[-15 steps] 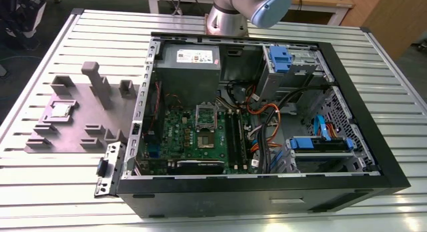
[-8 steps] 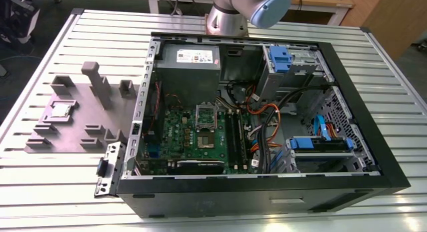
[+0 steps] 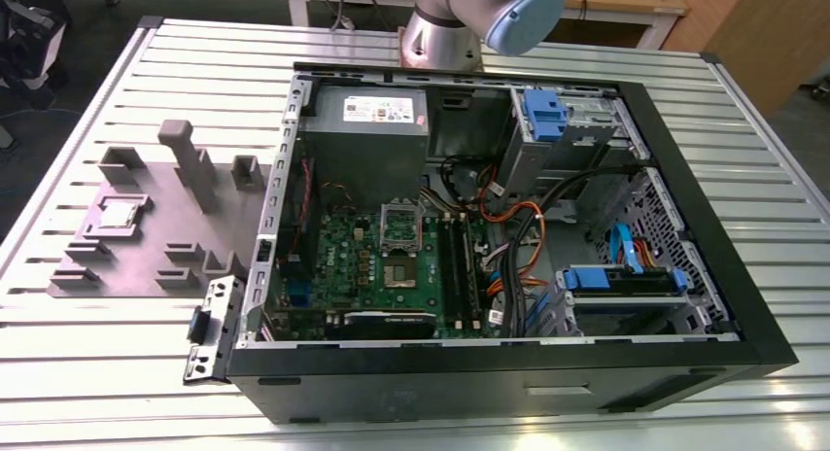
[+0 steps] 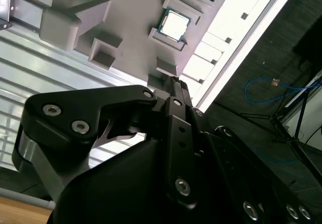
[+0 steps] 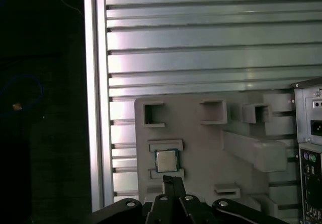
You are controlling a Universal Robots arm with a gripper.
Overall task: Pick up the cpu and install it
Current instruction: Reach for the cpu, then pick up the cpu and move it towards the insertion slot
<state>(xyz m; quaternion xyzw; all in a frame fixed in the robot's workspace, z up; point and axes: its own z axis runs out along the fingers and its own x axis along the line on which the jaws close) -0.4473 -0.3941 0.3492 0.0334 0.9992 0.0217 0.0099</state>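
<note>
1. In the exterior view I see the arm (image 3: pixel 473 23) cut off at the top edge, behind the case (image 3: pixel 519 383).
2. In both wrist views the pincer (image 5: pixel 172 179) (image 4: pixel 175 81) is closed and empty, with its tips aimed down near the cpu (image 5: pixel 165 160) (image 4: pixel 174 25). It is well above the bench.
3. The cpu (image 3: pixel 117 214) lies flat in a pocket of the plate (image 3: pixel 143 266) on the bench (image 3: pixel 117 373), beside the case.

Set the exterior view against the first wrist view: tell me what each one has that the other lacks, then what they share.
The exterior view adds the inside of the open computer case: the green motherboard with its socket, and the arm's grey joint above. The first wrist view adds the gripper, shut on nothing, and the dark floor beside the slatted table. Both share the cpu lying in its nest on the grey moulded plate, on that table.
</note>
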